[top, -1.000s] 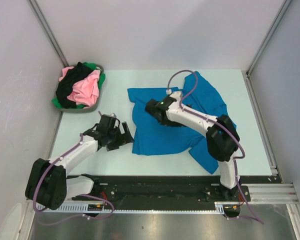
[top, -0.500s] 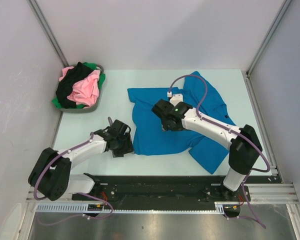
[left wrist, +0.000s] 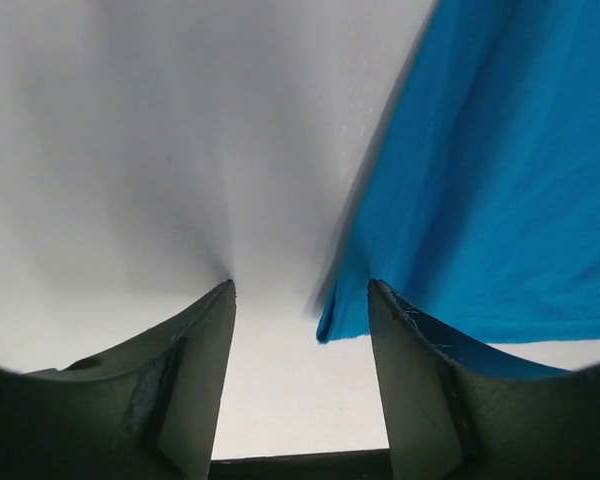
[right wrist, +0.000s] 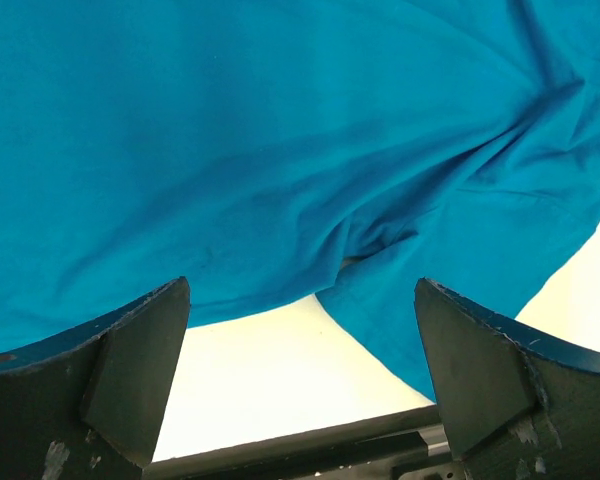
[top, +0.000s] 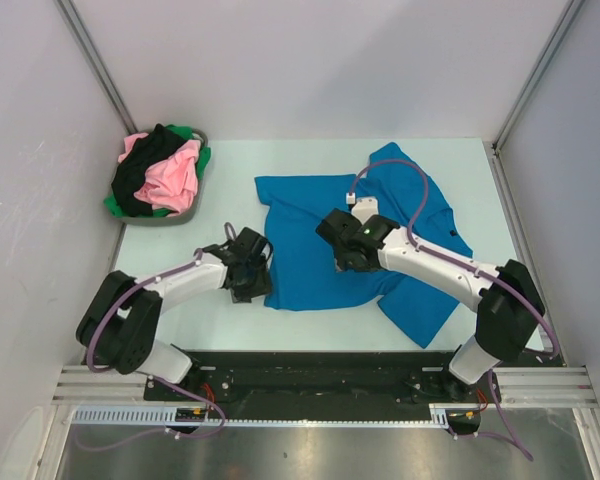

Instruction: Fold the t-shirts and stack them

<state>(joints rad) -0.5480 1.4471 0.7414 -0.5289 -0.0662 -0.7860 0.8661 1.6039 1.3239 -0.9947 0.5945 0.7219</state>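
At the far left rear corner of the counter (top: 180, 260) sat a round grey basket (top: 166, 220), heaped with a pink t-shirt (top: 175, 178), a black t-shirt (top: 145, 170) and a green t-shirt (top: 115, 205), all crumpled together. Nearer the front, the left arm lay low across the counter, its left end effector (top: 255, 285) at the lower left corner of the bright blue t-shirt (top: 310, 265). In the left wrist view its fingers (left wrist: 205, 350) stood partly spread, with bare counter between them. The shirt's corner (left wrist: 345, 320) lay in the gap just beside the right-hand finger, and nothing was pinched. The blue t-shirt lay unfolded and wrinkled across the middle of the counter, well apart from the basket, with one sleeve reaching toward the right rear and bunched cloth at its right side. Over its middle hung the right end effector (top: 345, 258), fingers (right wrist: 470, 350) spread wide above the rumpled near edge of the cloth and gripping nothing.
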